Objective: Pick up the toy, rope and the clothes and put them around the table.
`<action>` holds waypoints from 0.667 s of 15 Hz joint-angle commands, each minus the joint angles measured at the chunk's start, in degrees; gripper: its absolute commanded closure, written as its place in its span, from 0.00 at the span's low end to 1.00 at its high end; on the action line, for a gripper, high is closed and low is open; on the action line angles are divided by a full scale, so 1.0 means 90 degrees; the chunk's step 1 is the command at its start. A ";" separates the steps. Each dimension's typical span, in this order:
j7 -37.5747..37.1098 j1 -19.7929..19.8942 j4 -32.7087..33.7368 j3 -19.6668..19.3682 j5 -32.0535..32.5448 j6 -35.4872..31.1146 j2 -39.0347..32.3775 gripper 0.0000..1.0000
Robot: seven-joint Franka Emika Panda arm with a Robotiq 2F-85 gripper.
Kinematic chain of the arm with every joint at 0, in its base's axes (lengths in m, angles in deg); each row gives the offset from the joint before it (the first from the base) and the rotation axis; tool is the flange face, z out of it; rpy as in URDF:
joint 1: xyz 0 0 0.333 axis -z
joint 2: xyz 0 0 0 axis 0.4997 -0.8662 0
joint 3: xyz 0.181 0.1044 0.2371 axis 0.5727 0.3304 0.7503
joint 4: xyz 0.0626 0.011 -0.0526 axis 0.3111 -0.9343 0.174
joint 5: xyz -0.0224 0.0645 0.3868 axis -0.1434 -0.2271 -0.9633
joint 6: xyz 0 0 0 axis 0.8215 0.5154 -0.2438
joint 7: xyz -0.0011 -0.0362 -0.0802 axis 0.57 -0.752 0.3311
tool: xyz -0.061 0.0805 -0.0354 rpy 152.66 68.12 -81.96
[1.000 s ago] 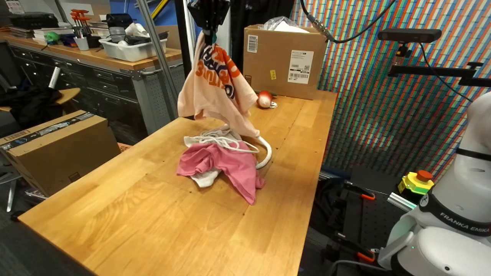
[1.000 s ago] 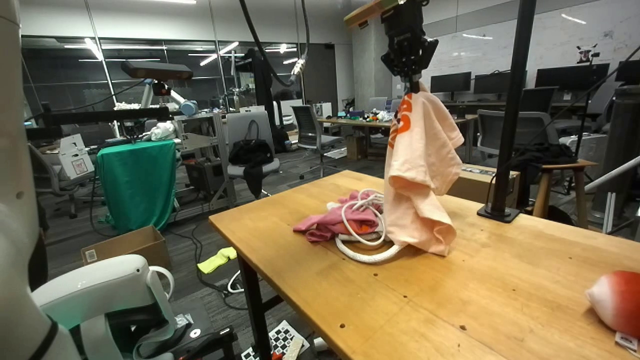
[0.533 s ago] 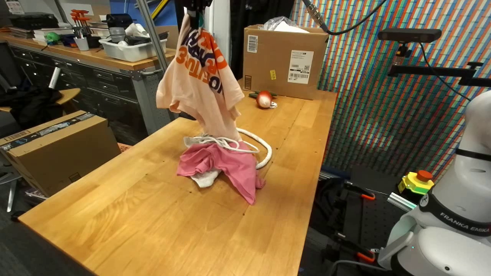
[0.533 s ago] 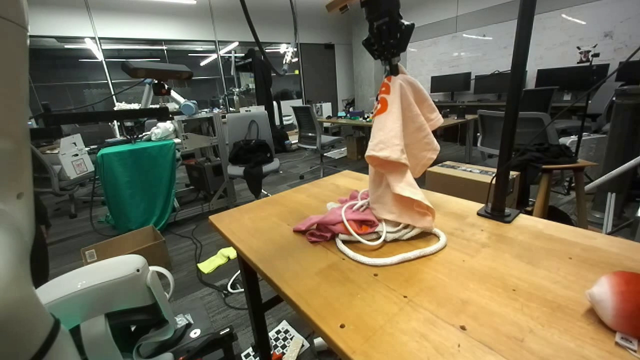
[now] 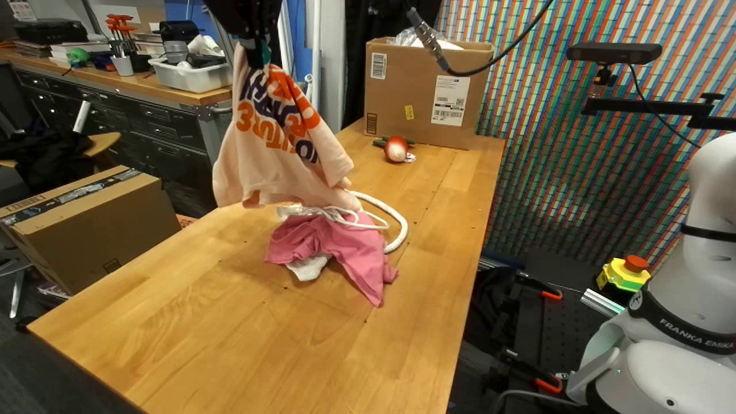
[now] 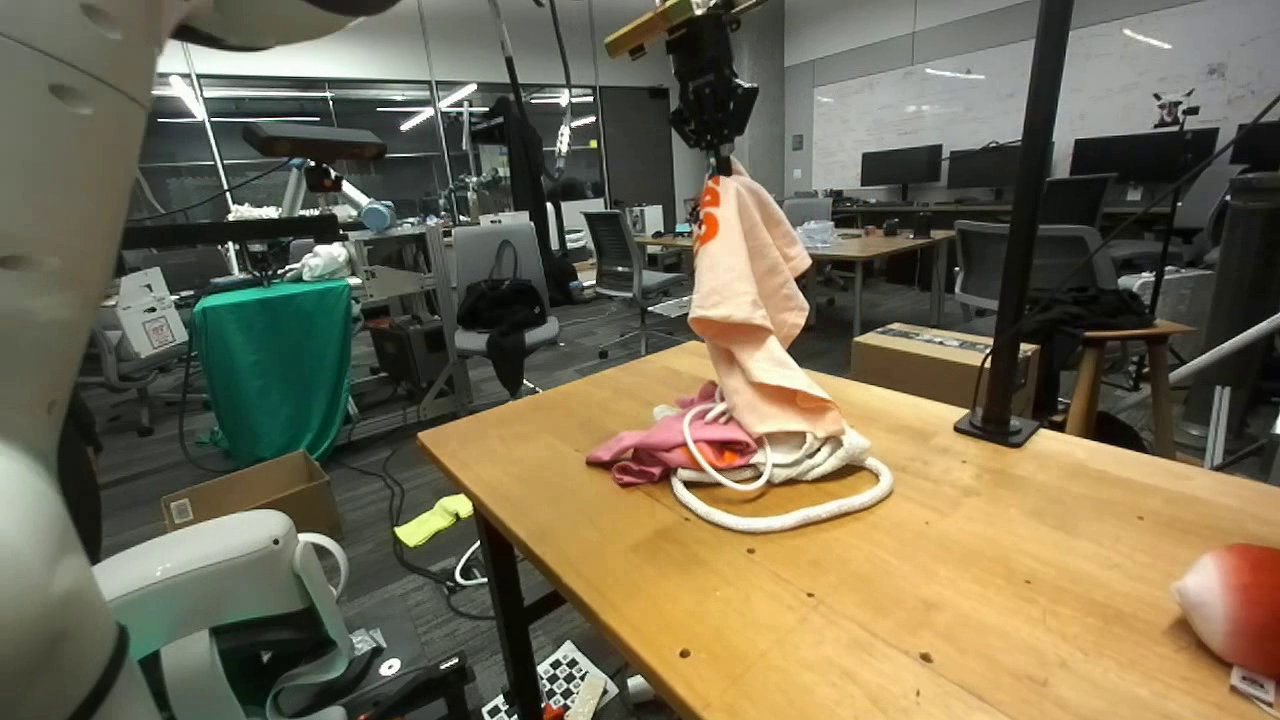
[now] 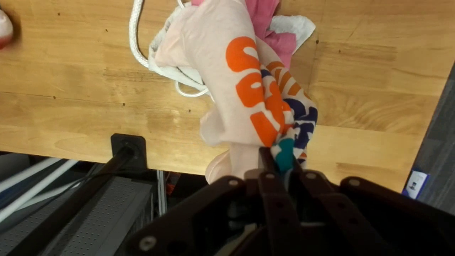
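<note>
My gripper (image 7: pixel 282 160) is shut on a bunched corner of the cream printed cloth (image 5: pixel 282 155), which hangs above the table (image 5: pixel 230 322). Its lower end trails over the pile in both exterior views. In that pile lie the pink cloth (image 6: pixel 665 447) and the off-white cloth (image 6: pixel 820 455), partly covered. The white rope (image 5: pixel 399 224) runs across the pile in thin strands, and a thick loop of it curves out onto the wood. Well apart from the pile, the orange-red and pale toy (image 6: pixel 1240 600) rests on the table; only its edge shows in the wrist view.
A large cardboard box (image 5: pixel 425 92) stands at the table's far end, behind the toy. A black post on a base plate (image 6: pixel 995 425) is fixed at one table edge. Another carton (image 5: pixel 92 224) sits beside the table, lower down.
In both exterior views my gripper has moved left with the cream cloth. The cloth's lower part has slid off the thick rope loop, so more of the loop and off-white cloth shows in an exterior view.
</note>
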 commanded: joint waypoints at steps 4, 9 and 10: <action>0.0105 -0.0703 0.1728 0.0179 -0.0083 0.0168 -0.1272 0.92; -0.0098 -0.0816 0.2517 0.0279 -0.0798 -0.0472 -0.1963 0.92; -0.0271 -0.0779 0.2512 0.0346 -0.0908 -0.0776 -0.2058 0.92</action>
